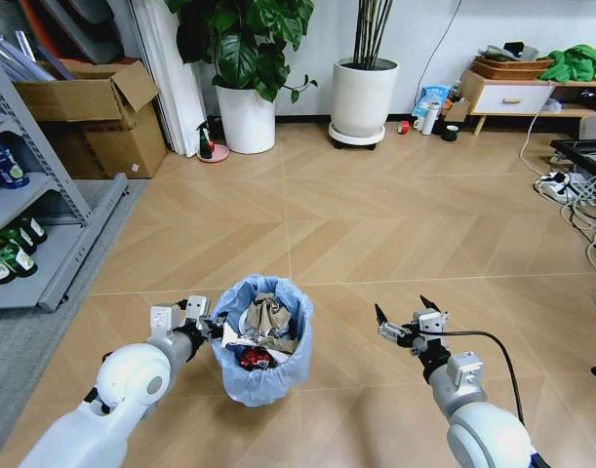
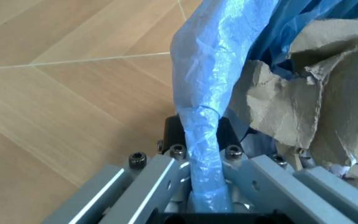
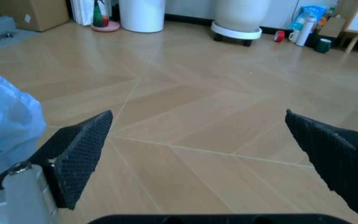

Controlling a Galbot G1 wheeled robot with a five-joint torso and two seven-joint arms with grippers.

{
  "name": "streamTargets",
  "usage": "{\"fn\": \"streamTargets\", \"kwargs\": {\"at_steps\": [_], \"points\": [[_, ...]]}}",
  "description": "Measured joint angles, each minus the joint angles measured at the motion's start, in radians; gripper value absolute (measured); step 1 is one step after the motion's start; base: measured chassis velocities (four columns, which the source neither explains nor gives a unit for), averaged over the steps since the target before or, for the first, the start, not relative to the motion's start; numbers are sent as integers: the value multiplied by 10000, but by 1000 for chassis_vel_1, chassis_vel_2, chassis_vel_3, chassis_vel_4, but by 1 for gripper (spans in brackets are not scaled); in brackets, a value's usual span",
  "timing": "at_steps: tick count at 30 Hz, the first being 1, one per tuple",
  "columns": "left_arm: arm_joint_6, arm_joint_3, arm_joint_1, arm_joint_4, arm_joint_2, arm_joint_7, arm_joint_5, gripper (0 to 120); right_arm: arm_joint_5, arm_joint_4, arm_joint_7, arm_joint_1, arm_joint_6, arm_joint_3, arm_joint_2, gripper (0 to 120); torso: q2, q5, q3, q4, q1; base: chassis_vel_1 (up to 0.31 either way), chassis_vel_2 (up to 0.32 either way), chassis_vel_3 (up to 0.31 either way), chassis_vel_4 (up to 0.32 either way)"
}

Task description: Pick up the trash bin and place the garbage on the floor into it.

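Observation:
The trash bin (image 1: 263,375), small and lined with a crinkly light-blue bag, is near me on the herringbone wood floor (image 1: 376,214). My left gripper (image 1: 212,327) is shut on the bin's rim on its left side. The left wrist view shows the bag-covered rim (image 2: 204,140) pinched between the jaws. Garbage lies inside the bin: crumpled brownish scraps (image 1: 268,314) (image 2: 316,112), a white piece and a crushed red piece (image 1: 249,359). To the right of the bin my right gripper (image 1: 405,320) (image 3: 207,154) hovers open and empty, with the bag's edge (image 3: 5,126) beside it.
Two large white plant pots (image 1: 247,117) (image 1: 364,97) stand at the back wall, with bottles and mugs (image 1: 429,119) near a low cabinet (image 1: 512,97). Cardboard boxes (image 1: 93,117) and a metal shelf (image 1: 44,224) are on the left. Cables and a power strip (image 1: 571,190) lie at the right.

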Motion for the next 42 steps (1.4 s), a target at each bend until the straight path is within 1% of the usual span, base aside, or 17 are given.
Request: {"fn": "streamTargets", "kwargs": {"at_steps": [6,8,10,11,13,14,15,18,19,20,22,23,25,27,28,32,42], "points": [[-10,7,46,-43,-21,5,32,0,-93,56,-35,-123,38,38,75,100,0,0,0,-4,-1,-196,-227,165,208],[-15,6,49,-54,-26,3,41,0,-94,59,-36,-138,69,40,81,100,0,9,-1,-2,-2,-261,-235,296,248],[-53,9,64,-60,-57,-37,62,0,-76,60,-32,-150,174,47,87,100,0,0,0,0,-2,-239,-237,265,238],[-89,5,77,-60,-95,-131,78,0,-74,53,-17,-157,194,84,112,100,0,8,0,-3,-1,-234,-238,234,219],[-109,-16,89,-60,-124,-199,81,0,-72,43,-6,-163,204,118,134,100,0,7,-1,-6,-1,-234,-221,230,219],[-137,-62,107,-49,-178,-326,82,0,-70,27,19,-165,215,186,165,100,0,-3,0,-6,0,-200,-204,138,131],[-167,-116,123,-28,-215,-465,79,0,-71,15,42,-173,224,241,189,100,0,3,0,-9,0,-88,-109,138,131],[-215,-273,151,3,-290,-771,14,0,-78,12,48,-186,265,283,200,100,0,7,0,-5,-1,-35,-75,56,21],[-252,-400,167,45,-387,-1097,-108,0,-79,12,52,-200,296,298,205,100,0,0,-1,0,-1,0,0,0,0],[-275,-601,210,98,-493,-1409,-235,0,-84,13,52,-223,319,307,217,100,0,-4,0,0,-1,88,22,-77,6],[-305,-943,274,182,-655,-1937,-416,0,-107,13,46,-247,346,310,227,100,0,-1,-1,3,-2,64,63,-81,-42],[-305,-943,274,182,-655,-1937,-416,0,-107,13,46,-247,346,310,227,100,0,-1,-1,3,-2,64,63,-85,-42],[-314,-1282,379,260,-828,-2906,-863,0,-116,9,40,-259,359,315,210,100,0,-3,-1,1,-2,52,36,-72,-58],[-314,-1472,509,276,-916,-3658,-1198,0,-112,-10,38,-238,371,320,143,100,0,0,0,-1,-2,0,0,0,0],[-314,-1472,509,276,-916,-3658,-1198,0,-112,-10,38,-238,371,320,143,100,0,0,0,-1,-2,0,0,0,0],[-359,-1617,719,444,-1150,-4784,-1442,0,-72,-18,37,-114,370,289,-15,100,0,2,0,0,-2,0,0,0,0],[-466,-1606,810,965,-1548,-5078,-1268,0,-25,23,37,-131,362,289,-142,100,0,0,0,0,-2,0,0,0,0]]}}
